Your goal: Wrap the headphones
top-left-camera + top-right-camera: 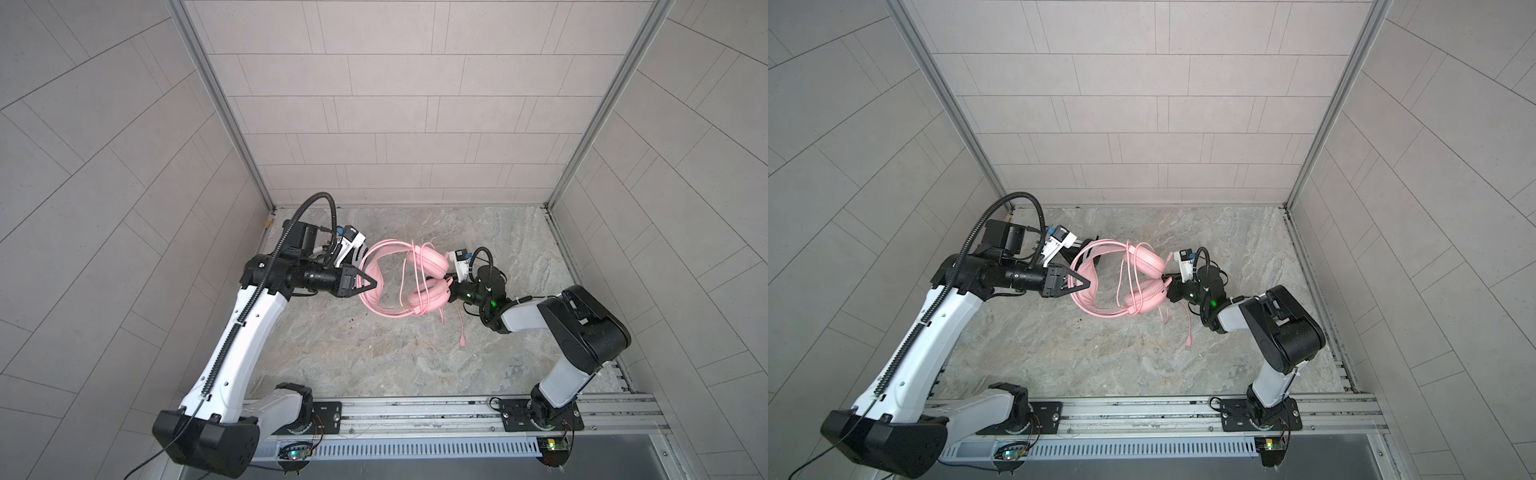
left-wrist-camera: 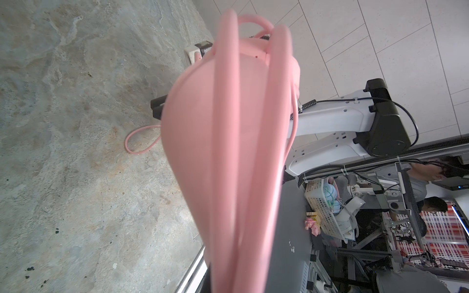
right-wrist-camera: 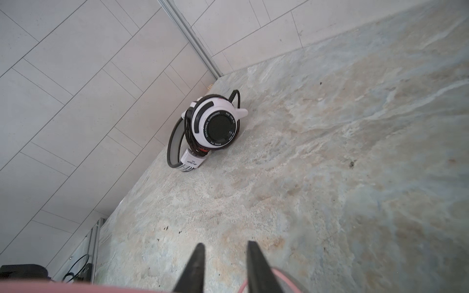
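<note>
While left jaws clamp pink headset [image 1: 430, 264] band, right jaws apart beside earcups; white headset [image 3: 215, 125] near corner.

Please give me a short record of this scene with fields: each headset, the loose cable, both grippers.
pink headset: raised over the table, between the two grippers
pink cable: some loops over the ear cups, plug end loose on the table
white headset: on the table by the back wall, black cable wound around it
left gripper: shut on the pink headset's band
right gripper: at the ear cups, jaws apart
</note>
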Tool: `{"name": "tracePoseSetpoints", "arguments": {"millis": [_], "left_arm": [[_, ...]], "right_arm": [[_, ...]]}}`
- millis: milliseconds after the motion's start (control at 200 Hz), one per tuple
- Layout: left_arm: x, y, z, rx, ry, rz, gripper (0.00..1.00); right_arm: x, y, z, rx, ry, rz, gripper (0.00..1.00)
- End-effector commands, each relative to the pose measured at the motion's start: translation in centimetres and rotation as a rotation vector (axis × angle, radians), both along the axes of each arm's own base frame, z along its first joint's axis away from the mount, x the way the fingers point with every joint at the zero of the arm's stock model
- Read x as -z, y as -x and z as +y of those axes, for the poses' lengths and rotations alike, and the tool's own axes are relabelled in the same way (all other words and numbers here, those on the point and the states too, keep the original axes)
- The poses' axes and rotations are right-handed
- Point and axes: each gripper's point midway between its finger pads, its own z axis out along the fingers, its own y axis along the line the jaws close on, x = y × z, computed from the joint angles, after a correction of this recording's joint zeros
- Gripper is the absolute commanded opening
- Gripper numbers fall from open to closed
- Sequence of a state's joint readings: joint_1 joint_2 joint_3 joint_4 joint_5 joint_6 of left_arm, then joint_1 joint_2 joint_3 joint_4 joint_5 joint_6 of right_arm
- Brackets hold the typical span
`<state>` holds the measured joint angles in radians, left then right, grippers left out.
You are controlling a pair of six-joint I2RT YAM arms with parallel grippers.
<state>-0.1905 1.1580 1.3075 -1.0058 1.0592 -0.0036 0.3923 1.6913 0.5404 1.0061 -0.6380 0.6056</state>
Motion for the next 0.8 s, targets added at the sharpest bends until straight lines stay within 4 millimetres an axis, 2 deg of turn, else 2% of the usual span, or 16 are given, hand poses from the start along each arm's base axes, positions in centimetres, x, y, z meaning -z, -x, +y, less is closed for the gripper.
{"name": "tracePoseSetpoints", "arguments": {"millis": [0, 90, 170, 290, 385, 545, 711, 741, 781, 796], "left_arm": [[-3.5, 0.4, -0.1, 0.026, 0.069, -0.122, 0.00], [-3.5, -0.9, 0.8, -0.044, 0.051, -0.137, 0.00], [-4.6, -2.7, 1.9, -0.145, 0.090, -0.159, 0.00], [-8.2, -6.3, 4.0, -0.309, 0.222, -0.240, 0.00], [-9.8, -8.7, 5.6, -0.420, 0.257, -0.280, 0.00], [-9.7, -11.4, 6.8, -0.521, 0.228, -0.287, 0.00], [-9.4, -11.8, 7.1, -0.539, 0.215, -0.290, 0.00], [-9.3, -11.6, 7.0, -0.537, 0.212, -0.292, 0.00], [-9.2, -11.4, 7.0, -0.532, 0.204, -0.296, 0.00], [-9.1, -11.3, 7.0, -0.529, 0.202, -0.296, 0.00]], "right_arm": [[-1.5, 0.5, -0.6, 0.021, -0.021, -0.039, 0.04], [-1.5, 1.8, -2.0, 0.075, 0.033, -0.018, 0.01], [-0.8, 3.6, -3.6, 0.124, 0.140, 0.017, 0.00], [-0.5, 6.8, -6.4, 0.192, 0.331, 0.035, 0.00], [-2.6, 8.8, -8.6, 0.245, 0.373, -0.024, 0.00], [-7.0, 11.2, -11.0, 0.305, 0.396, -0.098, 0.00], [-11.9, 11.9, -13.0, 0.383, 0.428, -0.186, 0.00], [-12.6, 11.8, -13.3, 0.398, 0.424, -0.192, 0.00], [-12.5, 11.6, -13.3, 0.399, 0.434, -0.194, 0.00], [-13.9, 11.5, -13.3, 0.409, 0.422, -0.215, 0.00]]}}
